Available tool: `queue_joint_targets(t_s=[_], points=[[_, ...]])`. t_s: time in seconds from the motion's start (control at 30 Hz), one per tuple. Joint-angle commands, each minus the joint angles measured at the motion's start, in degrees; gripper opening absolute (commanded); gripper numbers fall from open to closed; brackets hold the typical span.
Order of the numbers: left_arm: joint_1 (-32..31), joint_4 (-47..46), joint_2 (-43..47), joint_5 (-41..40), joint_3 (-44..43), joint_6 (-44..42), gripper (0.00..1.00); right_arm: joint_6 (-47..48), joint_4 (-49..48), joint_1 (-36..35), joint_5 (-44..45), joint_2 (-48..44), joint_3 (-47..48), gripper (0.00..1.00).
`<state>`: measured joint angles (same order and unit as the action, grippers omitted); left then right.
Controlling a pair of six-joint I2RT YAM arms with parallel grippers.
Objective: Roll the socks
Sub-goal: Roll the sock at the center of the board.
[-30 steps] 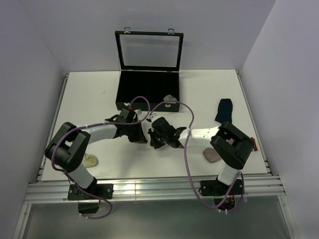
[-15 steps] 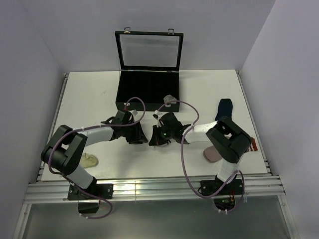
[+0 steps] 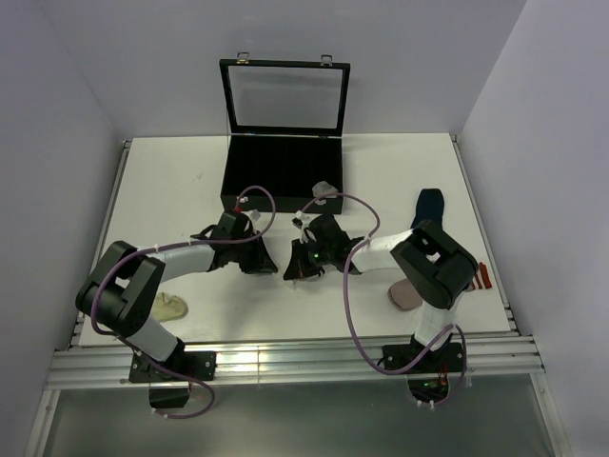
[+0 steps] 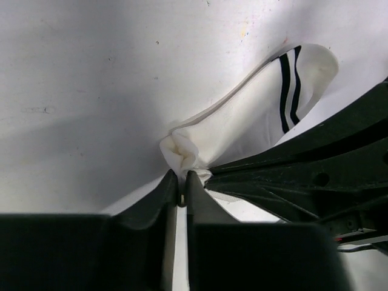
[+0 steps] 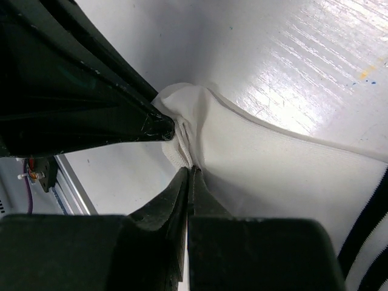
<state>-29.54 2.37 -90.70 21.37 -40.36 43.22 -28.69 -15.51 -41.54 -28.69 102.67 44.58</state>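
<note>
Claw tips are meeting low over the smooth white table (image 3: 171,181). The left claw (image 4: 180,182) and the right claw (image 5: 189,174), both black and squeezed nearly together, are each pinching the bunched toe end of the soft white fabric sock with two black cuff stripes (image 4: 254,121), which is lying mid-table.

Both arms lie low and reach in toward each other, just in front of the black box (image 3: 284,176). The left gripper (image 4: 180,183) and the right gripper (image 5: 189,171) meet tip to tip there. Each one pinches the white sock (image 4: 254,115), fingers almost together.
</note>
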Motion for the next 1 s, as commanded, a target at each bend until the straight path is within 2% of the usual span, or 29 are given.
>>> queue_joint_targets(t_s=[0.0,0.03,0.17,0.3,0.43,0.57,0.97], points=[[0.18,-0.18,0.43,0.34,-0.68,-0.68,0.06,2.06,6.19,0.05,2.67,-0.19,-0.37,0.00],[0.27,0.17,0.43,0.17,-0.86,-0.77,0.01,2.23,6.97,-0.03,3.37,-0.63,-0.19,0.04],[0.18,3.07,-0.36,-0.45,-3.14,-0.60,0.01,5.38,9.70,-2.31,9.60,-5.53,1.12,0.22],[0.19,6.41,-1.50,-1.41,-5.34,-0.07,0.01,8.47,11.90,-7.22,23.80,-10.73,2.35,0.32],[0.18,9.49,-2.73,-2.03,-7.27,0.46,0.01,11.02,13.75,-12.94,34.89,-12.41,3.59,0.33],[0.18,10.81,-3.35,-2.21,-8.51,0.81,0.01,12.16,12.96,-16.46,38.44,-11.80,4.02,0.33],[0.18,13.53,-3.61,-2.82,-10.26,0.46,0.00,13.04,11.29,-18.40,38.80,-8.10,6.58,0.32]])
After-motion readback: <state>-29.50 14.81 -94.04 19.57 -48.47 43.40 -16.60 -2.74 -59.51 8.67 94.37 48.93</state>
